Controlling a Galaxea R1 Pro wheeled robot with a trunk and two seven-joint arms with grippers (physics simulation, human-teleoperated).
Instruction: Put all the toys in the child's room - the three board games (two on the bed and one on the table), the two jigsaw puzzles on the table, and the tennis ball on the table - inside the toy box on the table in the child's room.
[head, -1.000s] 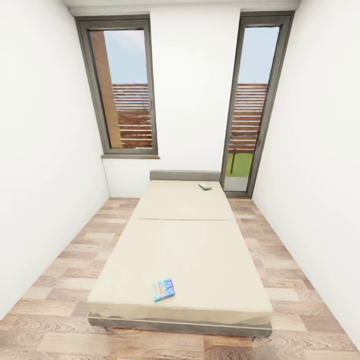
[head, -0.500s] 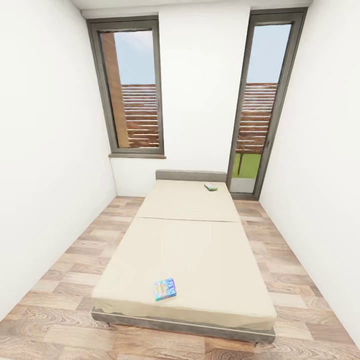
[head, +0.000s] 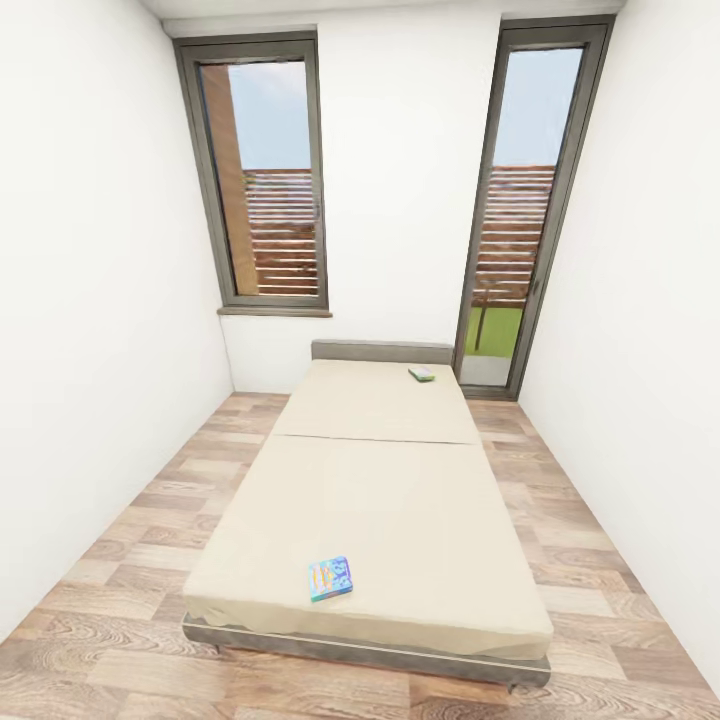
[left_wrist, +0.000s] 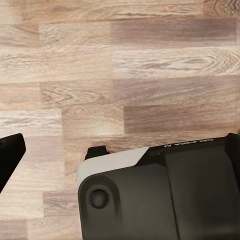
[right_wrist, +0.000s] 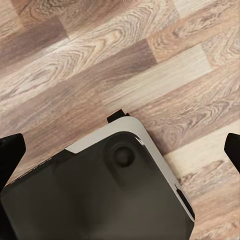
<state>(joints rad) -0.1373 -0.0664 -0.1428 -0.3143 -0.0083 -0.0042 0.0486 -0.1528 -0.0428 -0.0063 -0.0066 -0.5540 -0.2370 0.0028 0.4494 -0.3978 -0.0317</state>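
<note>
From the head camera I look down the length of the bed (head: 370, 500), which runs away from me to a low grey headboard (head: 382, 351) against the far white wall. Two board games lie on the beige mattress. The near one (head: 330, 578), blue with yellow and some green print, sits flat close to the foot end, a little to my left of centre and slightly skewed; I cannot read its lettering. The far one (head: 421, 374), white and green, rests just in front of the headboard toward the right side; it is too small for me to make out any detail. The two are well apart.

Two tall grey-framed windows (head: 264, 175) flank the wall behind the bed; the right one (head: 520, 210) reaches the floor. Both upper frames are in full view. The wood-plank floor (head: 130, 560) shows on both sides of the bed.

In the left wrist camera I see the robot's dark base (left_wrist: 165, 195) over the planks, with a black fingertip (left_wrist: 10, 155) at one edge and a sliver of the other (left_wrist: 233, 150) at the opposite edge: the fingers stand wide apart, holding nothing. The right wrist camera shows the same: base (right_wrist: 100, 190) below, fingertips (right_wrist: 10, 150) at opposite edges, spread and empty.
</note>
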